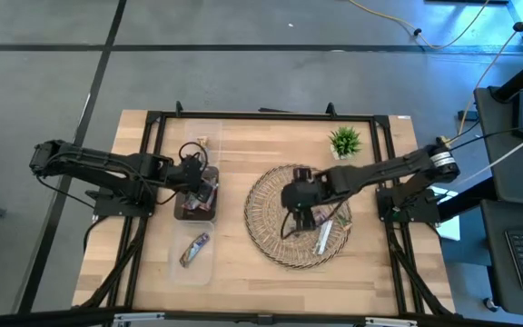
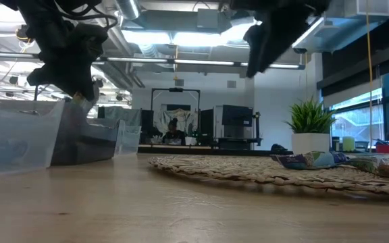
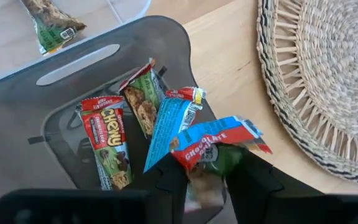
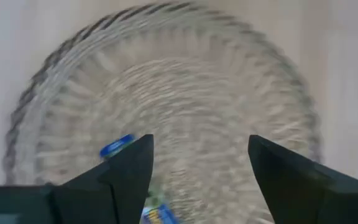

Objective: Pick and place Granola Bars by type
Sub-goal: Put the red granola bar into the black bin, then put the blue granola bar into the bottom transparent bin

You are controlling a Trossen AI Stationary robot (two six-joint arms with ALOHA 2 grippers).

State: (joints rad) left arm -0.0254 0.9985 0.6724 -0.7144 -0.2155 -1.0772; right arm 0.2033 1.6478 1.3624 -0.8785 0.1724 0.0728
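My left gripper (image 1: 200, 186) hangs over a dark grey bin (image 3: 17, 124) and is shut on a blue granola bar with red ends (image 3: 216, 140). Several more bars lie in that bin, among them a red-and-green one (image 3: 107, 146) and a blue one (image 3: 166, 127). My right gripper (image 4: 201, 155) is open above the round wicker tray (image 1: 266, 195), touching nothing. A few bars (image 1: 323, 234) lie flat on the tray's near right part, and the right wrist view shows a blue one (image 4: 117, 147). One bar (image 1: 193, 249) lies in the near clear bin. My left gripper pinches the blue bar between its two fingers (image 3: 173, 183), which point down from above. The bar's red-edged end (image 3: 241, 130) sticks out past the fingertips above the bars in the dark bin. Whether it touches them I cannot tell.
A clear bin (image 1: 202, 136) stands on the far side of the dark bin and holds a green-gold bar (image 3: 51, 25). A small potted plant (image 1: 345, 141) stands beyond the tray's far right edge. Bare wood lies between the bins and the tray (image 3: 229, 37). A person sits far back in the room (image 2: 174, 131).
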